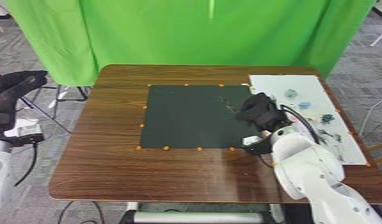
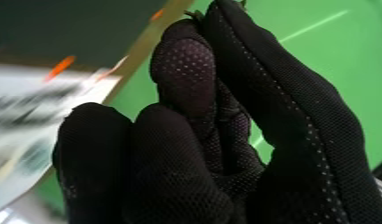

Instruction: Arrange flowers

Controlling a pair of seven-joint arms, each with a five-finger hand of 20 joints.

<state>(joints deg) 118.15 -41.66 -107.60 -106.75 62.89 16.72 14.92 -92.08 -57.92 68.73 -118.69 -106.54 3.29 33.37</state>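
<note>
Hovering at the dark mat's (image 1: 192,120) edge, the robot's right hand (image 1: 259,111) pinched what looked like a green sprig (image 1: 229,105), the left hand (image 1: 20,84) relaxed beside the table (image 1: 99,165).

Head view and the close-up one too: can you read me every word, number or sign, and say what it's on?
There are no words, numbers or signs that I can read.
White sheet: bluish and greenish pieces, but no readable text.
Dark mat: no readable text.
Right arm: small dark marks, too small to read.
Right hand: no readable text on its black glove.
</note>
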